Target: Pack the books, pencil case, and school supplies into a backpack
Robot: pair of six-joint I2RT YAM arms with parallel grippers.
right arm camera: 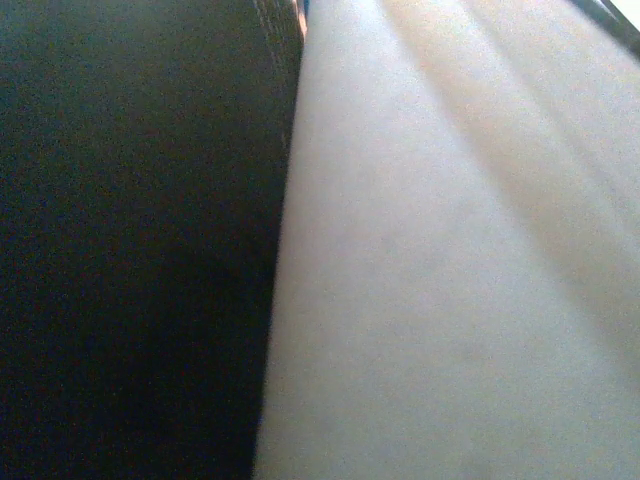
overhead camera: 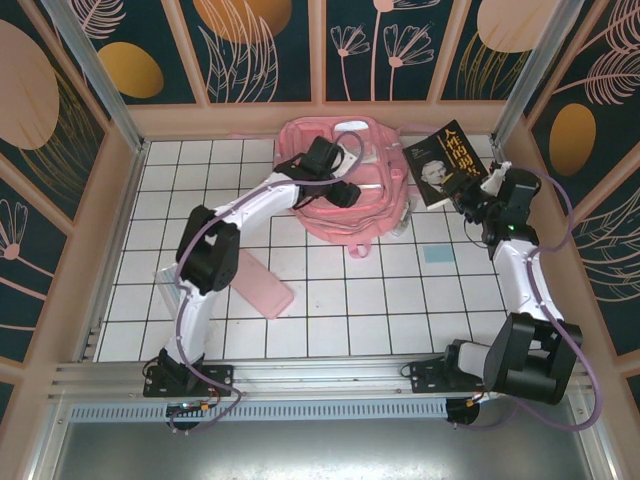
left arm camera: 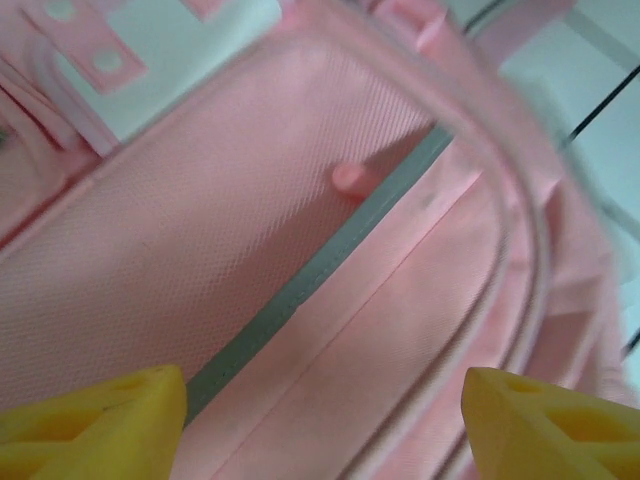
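The pink backpack (overhead camera: 340,225) lies at the back middle of the tiled table. My left gripper (overhead camera: 345,192) hovers over it. In the left wrist view its yellow fingertips (left arm camera: 100,420) stand wide apart above the backpack's fabric (left arm camera: 250,200), open with nothing between them. The black book (overhead camera: 442,165) is tilted just right of the backpack, and my right gripper (overhead camera: 476,190) is shut on its right edge. The book's dark cover (right arm camera: 130,250) and pale pages show very close in the right wrist view. The flat pink pencil case (overhead camera: 262,285) lies near the left arm.
A tiny pale-blue square (overhead camera: 438,253) lies on the tiles right of centre. A pale clear piece (overhead camera: 400,228) rests against the backpack's right side. A narrow clear box (overhead camera: 163,275) lies left of the left arm. Walls enclose the table (overhead camera: 330,320) on three sides.
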